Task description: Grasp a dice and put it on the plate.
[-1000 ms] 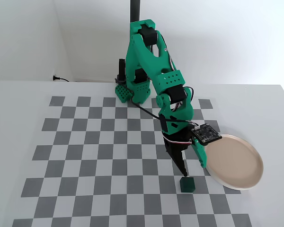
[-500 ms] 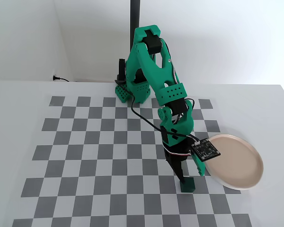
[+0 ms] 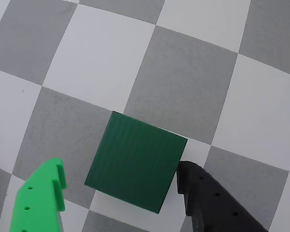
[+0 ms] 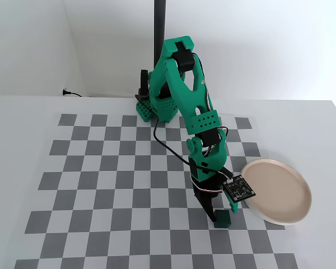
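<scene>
1. Both views are bright and evenly lit by soft, diffuse white light; no lamp shows in either.
2. In the fixed view the white wall behind the arm is close to overexposed, and the tabletop around the checkerboard mat is nearly as pale.
3. Shadows are faint: a soft dark patch lies under the arm's lower end, and the plate casts a thin shadow along its near rim.
4. The wrist view shows fisheye bending; the checkerboard lines curve toward the edges.
5. The dice is sharp there, its fine ridges visible, without glare.
</scene>
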Available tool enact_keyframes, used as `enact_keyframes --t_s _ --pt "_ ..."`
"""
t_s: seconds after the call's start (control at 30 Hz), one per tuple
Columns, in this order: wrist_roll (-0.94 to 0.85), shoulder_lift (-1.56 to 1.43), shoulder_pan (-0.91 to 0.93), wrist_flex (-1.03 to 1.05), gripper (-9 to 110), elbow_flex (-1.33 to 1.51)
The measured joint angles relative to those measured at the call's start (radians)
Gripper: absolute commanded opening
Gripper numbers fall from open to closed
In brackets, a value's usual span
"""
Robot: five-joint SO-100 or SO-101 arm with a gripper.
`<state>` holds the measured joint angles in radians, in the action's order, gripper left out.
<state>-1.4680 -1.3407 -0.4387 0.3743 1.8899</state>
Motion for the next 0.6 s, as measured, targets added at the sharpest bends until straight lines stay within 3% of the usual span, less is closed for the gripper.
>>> enact_keyframes --t_s 0.27,0.47,0.6 --pt "0.0 0.0 0.0 -0.002 10 0.0" --pt "0.0 0.0 0.0 -0.002 -3 0.0" --pt "0.0 0.0 0.0 -0.002 -4 0.0"
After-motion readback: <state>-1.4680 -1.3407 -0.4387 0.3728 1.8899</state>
